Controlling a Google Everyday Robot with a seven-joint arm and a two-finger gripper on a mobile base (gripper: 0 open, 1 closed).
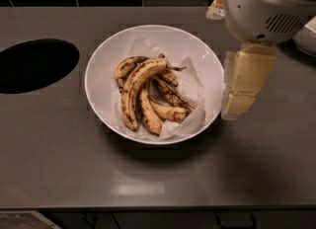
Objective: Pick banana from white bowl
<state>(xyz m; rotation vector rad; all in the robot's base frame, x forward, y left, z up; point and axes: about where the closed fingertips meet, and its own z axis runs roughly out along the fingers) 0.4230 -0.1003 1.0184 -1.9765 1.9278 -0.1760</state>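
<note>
White wrist point(266, 6) at upper right, jaws hanging downward beneath it

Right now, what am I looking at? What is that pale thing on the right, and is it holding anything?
This is one camera looking down on a grey counter. The bulky white shape at top right is a robot's arm; the cream piece below it is its claw, hanging just right of the white bowl, holding no fruit. The paper-lined bowl holds several overripe bananas; the largest banana lies on top. A dark round hole sits at left.
</note>
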